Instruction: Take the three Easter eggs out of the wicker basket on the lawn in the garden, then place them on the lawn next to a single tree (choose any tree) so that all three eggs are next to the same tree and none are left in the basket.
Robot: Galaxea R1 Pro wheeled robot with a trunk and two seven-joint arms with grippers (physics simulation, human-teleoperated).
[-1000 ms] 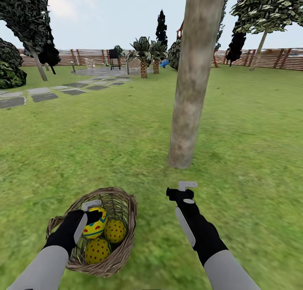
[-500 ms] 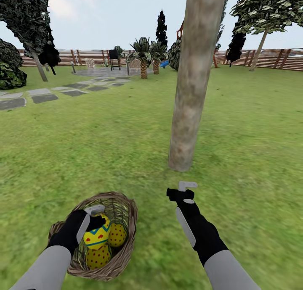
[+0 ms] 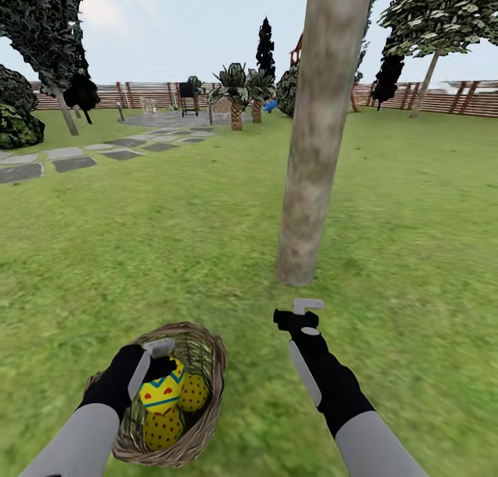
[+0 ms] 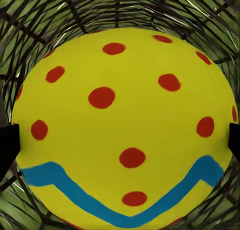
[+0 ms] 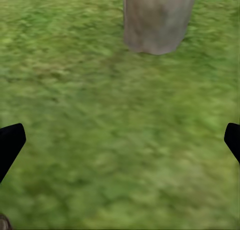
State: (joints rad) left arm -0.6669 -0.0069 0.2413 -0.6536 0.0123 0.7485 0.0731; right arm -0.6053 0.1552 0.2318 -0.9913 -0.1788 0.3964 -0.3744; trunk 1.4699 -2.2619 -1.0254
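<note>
Head view: left gripper [image 3: 160, 361] down in the wicker basket [image 3: 207, 422] on the lawn [image 3: 173, 242], jaws closed on the zigzag egg [image 3: 160, 392]; two dotted eggs [image 3: 194, 392] below. Right gripper [image 3: 297, 311] over grass near the tree [image 3: 311, 186].

Left wrist view: zigzag egg [image 4: 122, 130] squeezed between black fingertips [image 4: 7, 145].

Right wrist view: jaws wide apart, holding nothing, over the lawn [image 5: 100, 140] near the tree [image 5: 157, 20].

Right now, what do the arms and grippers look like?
Both arms match: light grey forearm sleeves, black wrist sections. Left gripper and right gripper have black fingers and a small pale grey tab on black bodies; a grey strip runs along each wrist. No cables or markings visible.
</note>
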